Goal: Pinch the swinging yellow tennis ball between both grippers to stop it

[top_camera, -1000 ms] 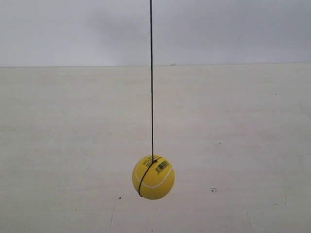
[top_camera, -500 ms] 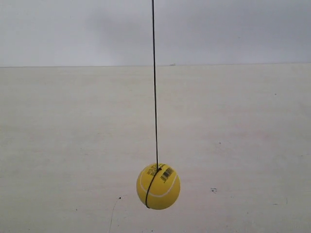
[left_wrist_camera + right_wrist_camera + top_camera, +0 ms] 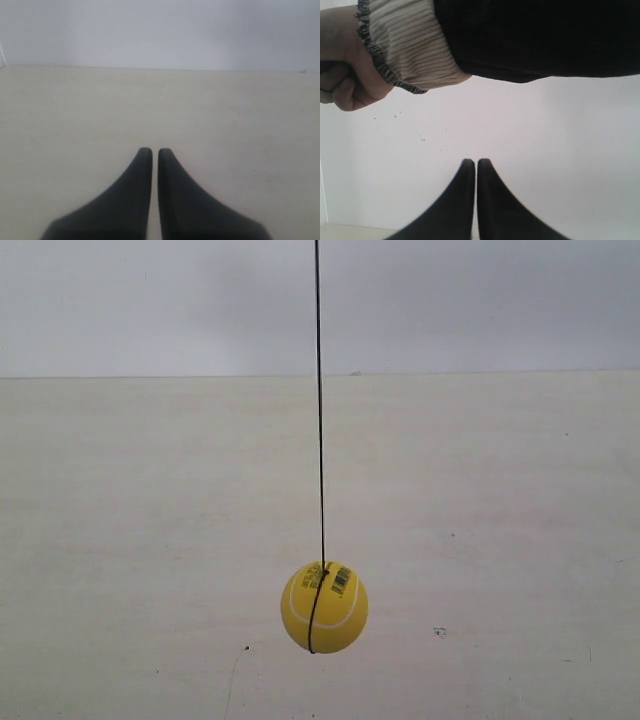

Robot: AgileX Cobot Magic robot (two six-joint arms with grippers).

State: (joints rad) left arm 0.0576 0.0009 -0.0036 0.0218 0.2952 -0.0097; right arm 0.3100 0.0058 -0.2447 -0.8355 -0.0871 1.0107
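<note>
The yellow tennis ball point(image 3: 324, 607) hangs on a thin black string point(image 3: 320, 400) low in the exterior view, its barcode label and white seam facing the camera. No gripper shows in that view. In the left wrist view my left gripper point(image 3: 155, 151) is shut, with only a hairline gap between its black tapered tips, over the pale table point(image 3: 75, 125). In the right wrist view my right gripper point(image 3: 472, 162) is likewise shut and empty, pointing at a white wall point(image 3: 560, 130). The ball appears in neither wrist view.
A person's fist point(image 3: 342, 80) with a ribbed beige cuff point(image 3: 405, 45) and a dark sleeve point(image 3: 540, 35) reaches across the right wrist view, above the tips. A pale table point(image 3: 120, 540) meets a grey-white wall point(image 3: 480, 300) behind the ball.
The ball has drifted slightly rightward over the second. It dipped lower half a second ago and has risen back a little now, and it has turned a little on its string.
</note>
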